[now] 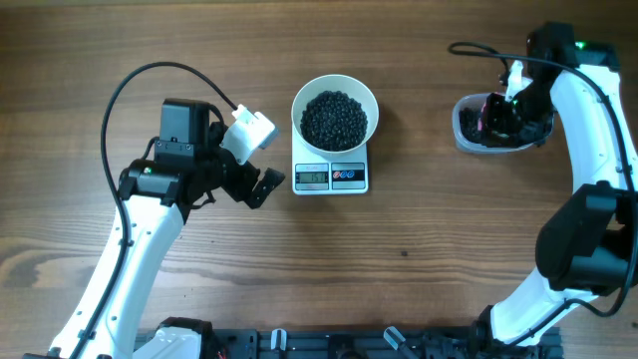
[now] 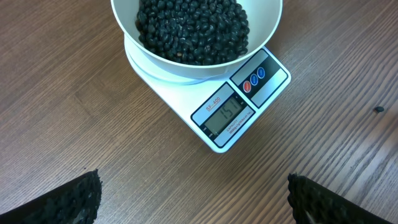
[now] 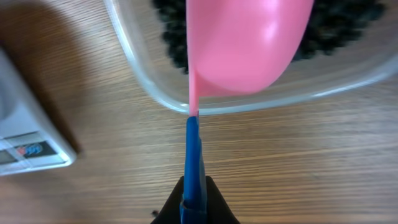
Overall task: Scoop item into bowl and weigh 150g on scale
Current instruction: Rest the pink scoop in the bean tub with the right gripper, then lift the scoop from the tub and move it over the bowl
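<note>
Right gripper (image 3: 193, 208) grasps the pink scoop (image 3: 249, 43), ahead over the clear container (image 3: 134, 71); left gripper (image 2: 193, 202) released, bowl (image 2: 268, 37) of beads (image 2: 193, 28) on scale (image 2: 214, 140) ahead

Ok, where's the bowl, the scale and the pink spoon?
bowl (image 2: 265, 32): left wrist view, on its white inside wall.
scale (image 2: 227, 115): left wrist view, on its grey display.
pink spoon (image 3: 249, 43): right wrist view, on its round pink cup.
</note>
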### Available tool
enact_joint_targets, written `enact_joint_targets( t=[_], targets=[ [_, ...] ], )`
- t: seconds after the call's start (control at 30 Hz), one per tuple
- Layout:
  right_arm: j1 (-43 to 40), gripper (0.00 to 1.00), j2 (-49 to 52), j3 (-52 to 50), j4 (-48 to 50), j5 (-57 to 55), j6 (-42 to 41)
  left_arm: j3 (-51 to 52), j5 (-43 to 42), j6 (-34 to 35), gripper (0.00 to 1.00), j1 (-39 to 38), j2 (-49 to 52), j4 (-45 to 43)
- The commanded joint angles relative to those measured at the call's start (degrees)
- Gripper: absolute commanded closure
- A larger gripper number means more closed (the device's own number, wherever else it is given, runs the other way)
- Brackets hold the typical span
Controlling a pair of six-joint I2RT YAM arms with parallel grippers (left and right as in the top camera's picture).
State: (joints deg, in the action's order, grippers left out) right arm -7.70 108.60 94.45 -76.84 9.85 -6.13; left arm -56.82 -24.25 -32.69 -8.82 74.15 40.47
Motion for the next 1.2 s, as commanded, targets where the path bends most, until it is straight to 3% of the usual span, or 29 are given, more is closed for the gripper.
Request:
enact_joint_targets(
  t=[0.0, 0.3, 0.57, 0.93, 1.17],
  targets=[
    [-1.2, 0.96, -1.8, 1.3, -0.1, 7.8, 5.1, 0.4, -0.3, 0.2, 0.0, 0.3, -0.2, -0.2],
    [-2.8, 0.96, -2.5, 1.3, 0.0, 15.7, 11.1, 0.3, -0.3, 0.2, 0.0, 0.3, -0.2, -0.2],
    [-2.2, 0.96, -5.2, 1.3, 5.1, 24.9, 11.0, 0.4, -0.3, 0.2, 0.0, 0.3, -0.2, -0.2],
    [12.0, 0.96, -6.1, 1.4, 17.6, 23.0, 2.5, 0.4, -0.3, 0.2, 0.0, 0.3, -0.2, -0.2],
    [17.7, 0.96, -6.1, 1.4, 19.2, 21.0, 1.0, 0.4, -0.3, 0.2, 0.0, 0.3, -0.2, -0.2]
  ],
)
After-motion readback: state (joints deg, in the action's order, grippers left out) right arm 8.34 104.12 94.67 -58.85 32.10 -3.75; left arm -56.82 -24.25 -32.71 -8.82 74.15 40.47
